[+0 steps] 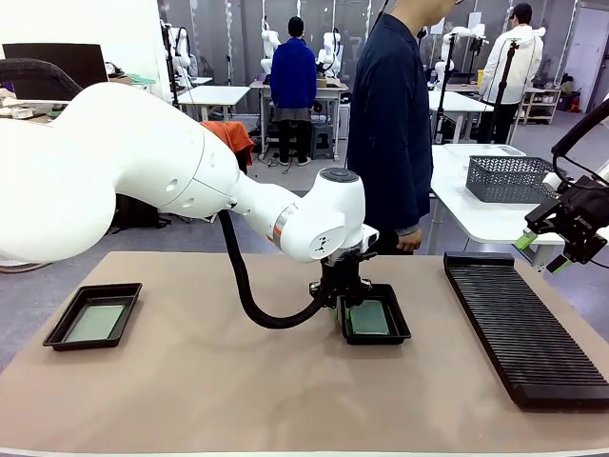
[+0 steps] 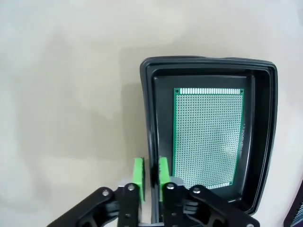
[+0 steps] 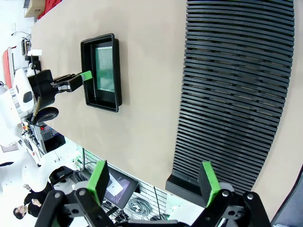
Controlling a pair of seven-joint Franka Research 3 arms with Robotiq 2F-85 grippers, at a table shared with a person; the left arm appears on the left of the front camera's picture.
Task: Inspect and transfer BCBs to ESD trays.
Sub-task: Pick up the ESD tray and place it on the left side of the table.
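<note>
Near the table's middle lies a black ESD tray [image 1: 401,333] holding a BCB [image 1: 369,319]. My left gripper [image 1: 341,303] stands at its left side. In the left wrist view the left gripper [image 2: 151,172] is shut on the tray's [image 2: 147,118] rim wall, one green pad on each side of it, and the green perforated BCB [image 2: 208,137] lies flat inside. A second ESD tray [image 1: 57,338] at the left holds another BCB [image 1: 95,322]. My right gripper [image 1: 547,249] hangs open above the table's right edge; its wrist view shows the right gripper [image 3: 154,182] with nothing between its fingers.
A long black ribbed rack [image 1: 523,324] lies along the right side, under the right gripper, and the same rack [image 3: 236,85] shows from the right wrist. A person [image 1: 390,124] in dark blue stands at the far edge. A grey mesh basket [image 1: 509,178] sits on the table beyond.
</note>
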